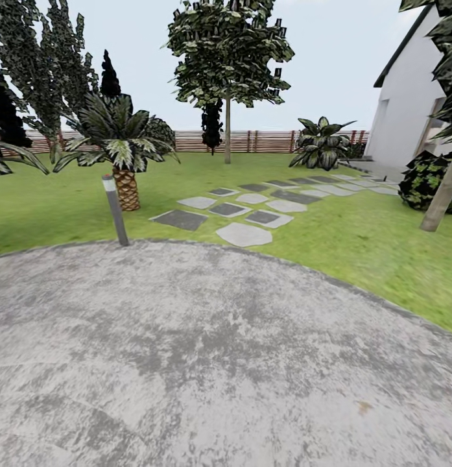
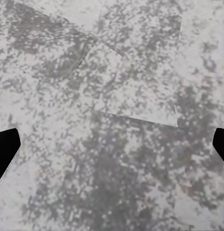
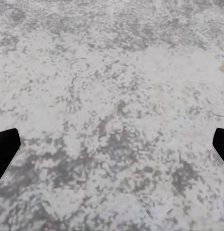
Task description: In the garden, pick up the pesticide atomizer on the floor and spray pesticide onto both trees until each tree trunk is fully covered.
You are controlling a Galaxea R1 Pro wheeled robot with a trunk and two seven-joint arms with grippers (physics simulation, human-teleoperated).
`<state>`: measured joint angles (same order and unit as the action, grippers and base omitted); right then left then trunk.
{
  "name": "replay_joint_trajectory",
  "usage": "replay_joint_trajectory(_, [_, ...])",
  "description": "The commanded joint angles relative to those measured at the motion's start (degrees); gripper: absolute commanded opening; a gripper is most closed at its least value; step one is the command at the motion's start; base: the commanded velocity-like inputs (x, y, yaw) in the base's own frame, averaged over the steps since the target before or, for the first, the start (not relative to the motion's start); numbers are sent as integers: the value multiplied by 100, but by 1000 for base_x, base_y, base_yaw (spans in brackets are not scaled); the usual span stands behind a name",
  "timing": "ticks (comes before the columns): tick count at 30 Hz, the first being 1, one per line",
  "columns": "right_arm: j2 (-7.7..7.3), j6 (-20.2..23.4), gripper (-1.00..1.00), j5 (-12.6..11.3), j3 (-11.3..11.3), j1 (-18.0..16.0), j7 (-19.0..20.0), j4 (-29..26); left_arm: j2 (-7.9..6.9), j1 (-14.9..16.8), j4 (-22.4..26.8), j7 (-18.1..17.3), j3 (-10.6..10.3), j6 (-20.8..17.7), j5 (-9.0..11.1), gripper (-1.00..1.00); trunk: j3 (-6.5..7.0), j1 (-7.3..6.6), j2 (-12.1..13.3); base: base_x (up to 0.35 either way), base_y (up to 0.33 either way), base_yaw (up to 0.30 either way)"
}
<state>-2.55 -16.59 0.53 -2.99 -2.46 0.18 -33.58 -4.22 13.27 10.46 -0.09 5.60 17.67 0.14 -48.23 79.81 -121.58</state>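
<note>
On the grey paving, facing the garden, bottle not yet found.

From the head, you stand on mottled paving (image 1: 206, 363); lawn (image 1: 355, 240) starts at its curved edge. A bollard lamp (image 1: 115, 209) at 11 o'clock is easy to mistake for the spray bottle, which I cannot spot. Stone slabs (image 1: 245, 233) run toward 1 o'clock, one tree (image 1: 227, 58) at 12, a leaning trunk (image 1: 441, 194) at 3. Wide room ahead; clip neither lamp nor palm (image 1: 125, 149). Left wrist: left gripper (image 2: 112, 144) spread wide, holding nothing. Right wrist: right gripper (image 3: 112, 144) likewise.
</note>
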Motion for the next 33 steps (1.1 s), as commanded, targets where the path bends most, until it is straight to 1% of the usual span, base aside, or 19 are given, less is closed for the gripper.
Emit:
replay_joint_trajectory(1, [0,2,100,0,-1,0,-2,0,0,0,0,0,-1,0,1,100,0,0,0,340,0,0])
replay_joint_trajectory(14, [25,-2,100,8,32,0,8,-1,0,0,0,0,-4,0,4,100,0,0,0,340,0,0])
replay_joint_trajectory(28, [15,14,100,-3,-3,0,20,0,8,0,0,-2,-6,0,4,100,0,0,0,340,0,0])
replay_joint_trajectory(33, [17,6,100,0,23,0,25,7,9,0,0,0,-6,0,4,100,0,0,0,340,0,0])
